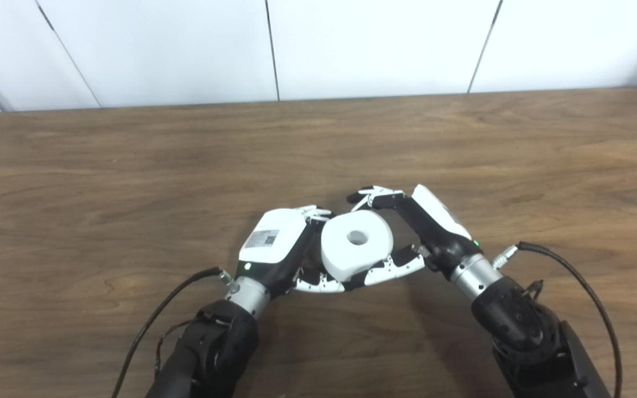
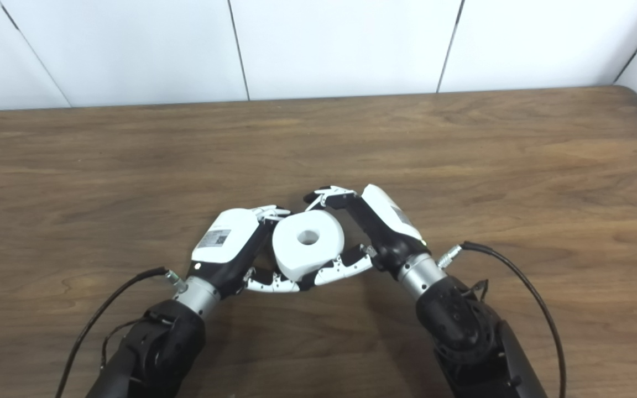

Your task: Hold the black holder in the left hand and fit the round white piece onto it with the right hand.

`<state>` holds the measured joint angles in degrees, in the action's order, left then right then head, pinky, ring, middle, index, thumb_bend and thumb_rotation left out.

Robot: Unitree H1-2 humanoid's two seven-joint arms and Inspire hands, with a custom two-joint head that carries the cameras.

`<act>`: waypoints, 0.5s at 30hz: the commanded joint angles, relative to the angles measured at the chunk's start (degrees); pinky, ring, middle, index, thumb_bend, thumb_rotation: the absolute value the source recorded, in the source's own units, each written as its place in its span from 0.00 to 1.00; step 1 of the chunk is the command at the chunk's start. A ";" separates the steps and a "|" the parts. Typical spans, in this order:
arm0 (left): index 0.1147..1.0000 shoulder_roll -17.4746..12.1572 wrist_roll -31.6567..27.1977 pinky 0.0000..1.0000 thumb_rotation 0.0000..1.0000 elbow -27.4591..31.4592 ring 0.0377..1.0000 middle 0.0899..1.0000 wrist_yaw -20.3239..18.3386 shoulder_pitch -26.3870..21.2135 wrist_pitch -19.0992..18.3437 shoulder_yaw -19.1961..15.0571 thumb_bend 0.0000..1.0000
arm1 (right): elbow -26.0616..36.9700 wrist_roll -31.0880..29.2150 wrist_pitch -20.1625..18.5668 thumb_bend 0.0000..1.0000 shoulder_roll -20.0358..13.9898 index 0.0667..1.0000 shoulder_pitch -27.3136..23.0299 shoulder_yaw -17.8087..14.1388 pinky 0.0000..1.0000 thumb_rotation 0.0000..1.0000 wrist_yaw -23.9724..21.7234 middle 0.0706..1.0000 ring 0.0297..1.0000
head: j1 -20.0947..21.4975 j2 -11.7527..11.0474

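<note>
The round white piece [image 1: 356, 244] is near the middle of the brown wooden worktop [image 1: 130, 166], a little toward 6 o'clock, and it sits between the two hands. It has a round hole in its top face, which is turned up toward the cameras.

The left hand [image 1: 277, 249] is at 9 o'clock of the white piece, with its white back turned up. Its fingers [image 1: 313, 211] curl around the far side of the piece, and its thumb lies under the near side. The black holder is hidden behind this hand and the piece, so I cannot tell if the left hand is holding it.

The right hand [image 1: 418, 226] is at 3 o'clock of the piece. Its fingertips [image 1: 371, 196] touch the far upper edge of the piece, and its thumb presses on the near lower side, so this hand grips the piece.

A black cable [image 1: 573, 276] runs from each wrist toward the near edge. Behind the worktop there is a white panelled wall [image 1: 374, 44].
</note>
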<state>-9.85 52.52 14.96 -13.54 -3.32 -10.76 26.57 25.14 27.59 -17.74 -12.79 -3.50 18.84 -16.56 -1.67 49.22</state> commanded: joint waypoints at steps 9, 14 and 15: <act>0.42 -0.29 0.72 0.85 0.05 0.11 0.87 0.79 -2.20 0.36 -0.44 0.67 0.52 | 0.51 2.24 -0.37 0.52 -1.34 0.45 -0.79 1.54 0.80 0.15 -2.01 0.79 0.89 | -0.04 0.03; 0.42 -0.35 0.90 0.85 0.05 0.02 0.87 0.79 -2.29 0.30 -0.42 0.77 0.52 | 0.55 2.09 -1.24 0.71 -1.15 0.54 -0.89 1.39 0.79 0.21 -2.40 0.79 0.89 | 0.05 -0.06; 0.42 -0.35 0.96 0.85 0.05 0.03 0.87 0.79 -2.29 0.30 -0.43 0.79 0.52 | 0.53 1.95 -1.52 0.84 -1.03 0.61 -0.89 1.33 0.79 0.24 -2.48 0.79 0.89 | 0.05 -0.06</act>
<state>-9.81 52.53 14.96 -13.54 -3.32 -10.75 26.59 25.35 29.05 -18.43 -13.65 -4.28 19.47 -17.42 -1.58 49.13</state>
